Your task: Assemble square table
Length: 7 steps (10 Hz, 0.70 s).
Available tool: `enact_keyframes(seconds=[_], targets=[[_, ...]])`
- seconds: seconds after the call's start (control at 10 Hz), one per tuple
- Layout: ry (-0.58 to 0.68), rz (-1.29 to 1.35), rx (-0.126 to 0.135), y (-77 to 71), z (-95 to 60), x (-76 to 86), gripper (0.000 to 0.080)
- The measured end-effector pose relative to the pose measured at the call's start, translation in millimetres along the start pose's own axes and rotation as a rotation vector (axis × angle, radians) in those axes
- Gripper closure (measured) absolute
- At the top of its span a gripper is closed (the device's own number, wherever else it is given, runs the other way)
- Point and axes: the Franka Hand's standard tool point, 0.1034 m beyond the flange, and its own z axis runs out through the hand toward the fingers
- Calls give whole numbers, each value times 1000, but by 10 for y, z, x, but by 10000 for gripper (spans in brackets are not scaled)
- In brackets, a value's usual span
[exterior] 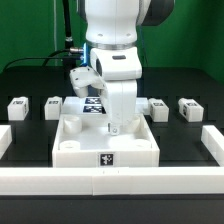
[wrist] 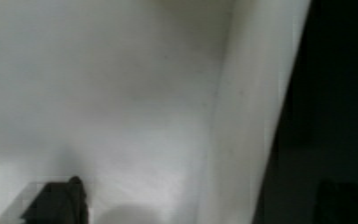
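The square table slab point(exterior: 80, 140) lies underside up at the middle of the black table, with a black-and-white tag point(exterior: 106, 159) on its near edge. My gripper point(exterior: 113, 128) reaches straight down into the slab's recess, near its middle; the fingers are too small and blurred to show their gap. Several white tagged block legs lie in a row behind the slab: two at the exterior view's left point(exterior: 17, 108) point(exterior: 53, 107) and two at its right point(exterior: 158, 108) point(exterior: 189, 106). The wrist view is blurred: a white slab surface point(wrist: 140, 100) fills its left and middle, with two dark fingers point(wrist: 57, 203) at the bottom edge.
The marker board point(exterior: 92, 106) lies behind the slab, partly hidden by the arm. Long white border rails run along the front point(exterior: 110, 181), the left point(exterior: 4, 137) and the right point(exterior: 214, 140). A black cable hangs at the back left.
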Motion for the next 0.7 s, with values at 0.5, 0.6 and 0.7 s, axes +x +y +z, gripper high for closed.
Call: enact_keyframes(seconds=[0.5, 0.6, 0.7], targets=[[-1, 2, -1, 1, -1, -8, 719], [-1, 1, -4, 10, -7, -7, 739], [-1, 1, -5, 10, -7, -9, 739]])
